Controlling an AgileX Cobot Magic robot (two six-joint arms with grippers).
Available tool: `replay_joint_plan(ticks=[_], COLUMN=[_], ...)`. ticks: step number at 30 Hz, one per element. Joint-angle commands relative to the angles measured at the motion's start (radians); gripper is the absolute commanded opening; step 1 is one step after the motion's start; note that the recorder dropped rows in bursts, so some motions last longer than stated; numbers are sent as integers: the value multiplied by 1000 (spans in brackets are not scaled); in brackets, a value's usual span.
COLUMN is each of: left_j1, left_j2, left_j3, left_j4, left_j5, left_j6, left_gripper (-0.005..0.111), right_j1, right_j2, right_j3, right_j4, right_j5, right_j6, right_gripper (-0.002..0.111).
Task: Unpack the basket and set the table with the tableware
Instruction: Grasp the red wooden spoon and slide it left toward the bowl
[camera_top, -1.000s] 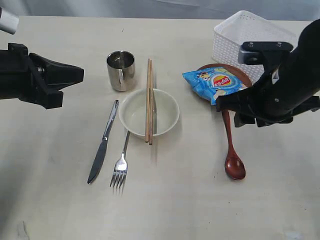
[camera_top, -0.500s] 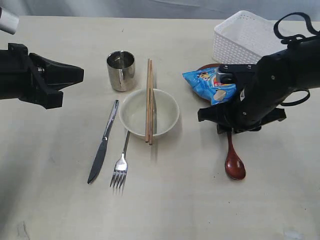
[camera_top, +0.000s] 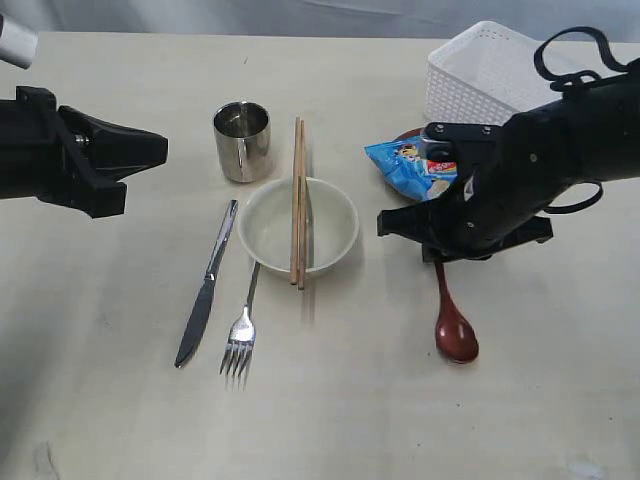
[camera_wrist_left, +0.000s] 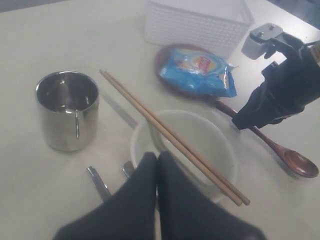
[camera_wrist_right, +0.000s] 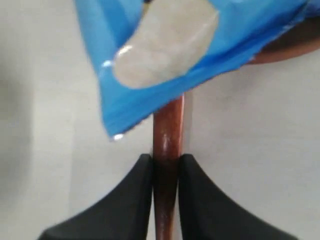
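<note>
While the left claw (camera_top: 160, 150) stays pinched shut and idle on the left, the right claw (camera_wrist_right: 166, 160) has just closed on the spoon (camera_top: 455, 335) handle and shifted it slightly toward the bowl (camera_top: 265, 235). Its handle tip is still under the snack bag (camera_top: 415, 165). Bare table (camera_top: 380, 420) lies between bowl and spoon, with the basket (camera_top: 470, 90) well behind.

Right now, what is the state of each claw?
Left claw: closed, holding nothing.
Right claw: closed on the handle of the wooden spoon.
</note>
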Motion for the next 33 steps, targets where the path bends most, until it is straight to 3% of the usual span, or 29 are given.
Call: replay_joint_plan(ticks=[1,15,26,29,33], left_j1=[3,3,3,3,3], left_j2=[0,0,0,0,0], left_j3=[6,6,6,6,6], left_j4=[0,0,0,0,0], left_j5=[3,3,1,1,1], left_j6=[5,5,5,5,5], left_gripper=[0,0,0,0,0], right_j1=[65,93,93,93,93], right_j2=[-18,50,50,50,50], right_j3=[-33,-64,-64,-64,-64], right_j4=[12,12,12,12,12], right_j5=[5,3,1,3,-1], right_j6=[13,162,164,164,171], right_gripper=[-1,-1,0,14,43])
